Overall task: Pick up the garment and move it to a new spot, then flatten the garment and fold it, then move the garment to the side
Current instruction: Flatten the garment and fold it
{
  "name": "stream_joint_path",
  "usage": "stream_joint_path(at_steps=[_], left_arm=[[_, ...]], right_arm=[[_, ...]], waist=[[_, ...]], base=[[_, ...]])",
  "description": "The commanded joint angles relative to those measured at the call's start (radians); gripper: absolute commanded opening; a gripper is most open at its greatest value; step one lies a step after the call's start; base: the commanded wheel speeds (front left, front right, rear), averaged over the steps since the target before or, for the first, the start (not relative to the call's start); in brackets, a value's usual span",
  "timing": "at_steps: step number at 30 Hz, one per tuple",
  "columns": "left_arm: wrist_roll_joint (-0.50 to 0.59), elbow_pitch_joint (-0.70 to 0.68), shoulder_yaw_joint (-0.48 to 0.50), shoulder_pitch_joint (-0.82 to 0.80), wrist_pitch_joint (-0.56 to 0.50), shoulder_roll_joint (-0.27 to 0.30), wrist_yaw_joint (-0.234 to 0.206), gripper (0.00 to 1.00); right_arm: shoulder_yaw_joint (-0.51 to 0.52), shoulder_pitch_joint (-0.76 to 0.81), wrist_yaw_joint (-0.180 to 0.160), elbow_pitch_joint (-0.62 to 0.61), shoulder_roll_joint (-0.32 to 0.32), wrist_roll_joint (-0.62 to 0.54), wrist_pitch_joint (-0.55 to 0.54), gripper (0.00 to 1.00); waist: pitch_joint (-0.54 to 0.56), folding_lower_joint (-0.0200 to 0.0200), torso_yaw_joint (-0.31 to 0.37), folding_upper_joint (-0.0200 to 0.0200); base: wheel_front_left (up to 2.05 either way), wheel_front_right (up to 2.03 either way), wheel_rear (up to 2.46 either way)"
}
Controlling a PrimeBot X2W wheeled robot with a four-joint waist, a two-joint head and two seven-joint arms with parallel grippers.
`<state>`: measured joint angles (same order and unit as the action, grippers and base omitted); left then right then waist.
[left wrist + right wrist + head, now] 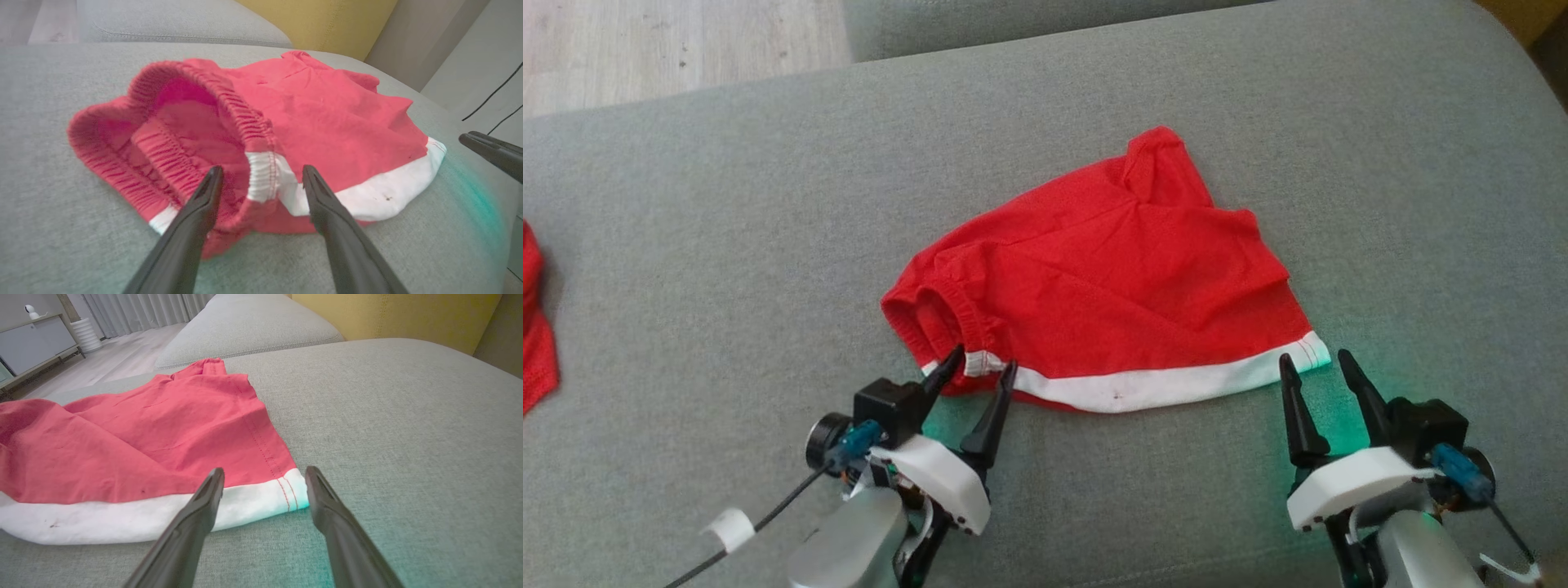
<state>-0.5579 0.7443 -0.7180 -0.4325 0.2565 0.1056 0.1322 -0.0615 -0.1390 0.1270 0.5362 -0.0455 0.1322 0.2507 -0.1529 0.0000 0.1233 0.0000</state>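
Closest to the lens, at lower left: left gripper (983, 359), fingers spread wide, nothing gripped between them. Points at the near corner of the garment (1111, 278), one tip over the gathered elastic waistband (229, 110), the other beside the small white patch in it; contact impossible to tell. At lower right: right gripper (1314, 358), likewise wide apart and holding nothing. Sits at the right end of the white band (135, 518), one finger in front of the band, the other just off its corner over bare cushion. Appears too at the right edge of the left wrist view, clear of the cloth.

Near the middle of the grey cushion (727, 245): the garment, red shorts, spread out but rumpled. Gapes at the waist toward the left gripper, runs its white band along the near edge, pokes a folded flap up at the far side. Carries a few dark specks on the white.

Green glow (1262, 425) on the cushion by both grippers. Second red cloth (535, 327) at the left edge of the head view, well apart from the garment. Beyond: another cushion (245, 326), pale wood floor (645, 41), yellow backrest (392, 314).
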Motion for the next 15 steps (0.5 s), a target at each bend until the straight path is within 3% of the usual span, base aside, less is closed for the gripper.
stream_joint_path(at_steps=[1,2,3,4,5,7,15], left_arm=[[-0.024,-0.011,0.001,-0.048,0.005,0.011,-0.002,1.0],[-0.033,-0.007,-0.008,-0.052,0.005,0.012,-0.002,1.0],[-0.04,-0.005,-0.014,-0.055,0.005,0.014,-0.002,0.89],[-0.047,-0.003,-0.021,-0.057,0.005,0.015,-0.002,0.67],[-0.052,-0.003,-0.026,-0.059,0.005,0.016,-0.002,0.33],[-0.059,-0.013,-0.026,-0.062,0.005,0.02,-0.002,0.0],[-0.013,-0.127,0.061,0.009,0.005,0.033,-0.002,0.0]], right_arm=[[-0.03,-0.031,0.004,-0.02,-0.005,0.006,0.011,1.0],[-0.03,-0.031,0.004,-0.02,-0.005,0.007,0.011,1.0],[-0.03,-0.031,0.004,-0.02,-0.005,0.008,0.011,1.0],[-0.031,-0.031,0.004,-0.02,-0.005,0.01,0.011,1.0],[-0.031,-0.032,0.004,-0.021,-0.005,0.011,0.011,1.0],[-0.027,-0.033,0.004,-0.021,-0.005,0.013,0.011,1.0],[0.001,-0.02,0.004,0.03,-0.005,0.05,0.011,1.0]], waist=[[-0.001,0.0,0.0,0.0],[-0.001,0.0,0.0,0.0],[-0.002,0.0,0.0,0.0],[-0.003,0.0,-0.001,0.0],[-0.004,0.0,-0.001,0.0],[-0.007,0.0,-0.004,0.0],[-0.011,0.0,-0.034,0.0]], base=[[0.0,0.0,0.0],[0.0,0.0,0.0],[0.0,0.0,0.0],[0.0,0.0,0.0],[0.0,0.0,0.0],[0.0,0.0,0.0],[0.0,0.0,0.0]])
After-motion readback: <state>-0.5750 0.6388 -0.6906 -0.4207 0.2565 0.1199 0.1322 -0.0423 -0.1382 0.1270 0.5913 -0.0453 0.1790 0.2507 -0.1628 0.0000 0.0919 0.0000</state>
